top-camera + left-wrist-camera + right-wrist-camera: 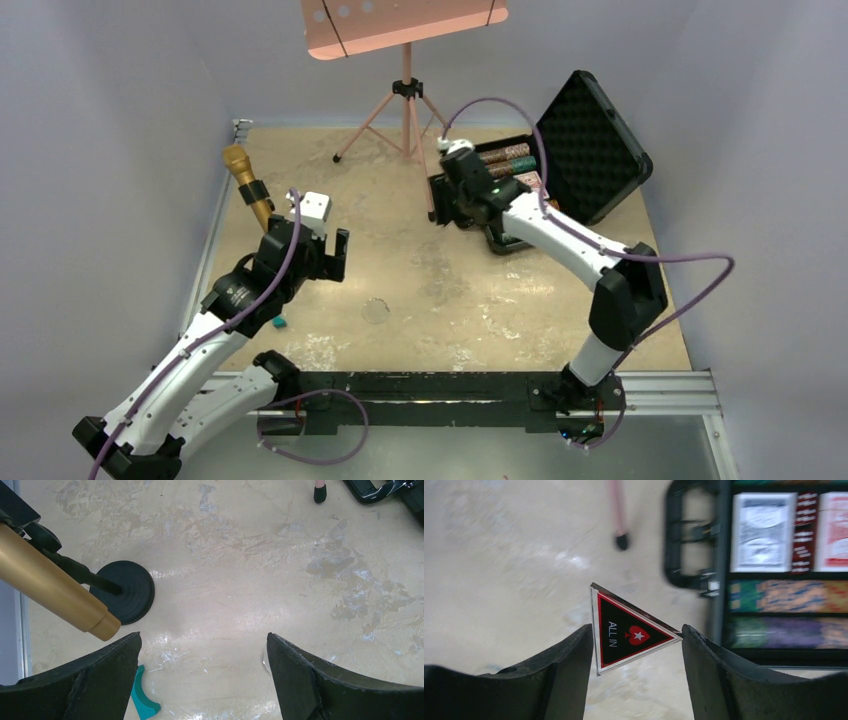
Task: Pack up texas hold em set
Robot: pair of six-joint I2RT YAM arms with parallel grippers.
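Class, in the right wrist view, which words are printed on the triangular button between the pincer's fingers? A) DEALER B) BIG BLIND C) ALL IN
C: the triangular button gripped in the right pincer reads ALL IN in white beside a red spade.

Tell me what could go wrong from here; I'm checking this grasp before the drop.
The ALL IN button is pinched by an edge and one corner in the right gripper, so it may twist or slip out. The handle of the case sits between button and compartments, so a low approach could snag.
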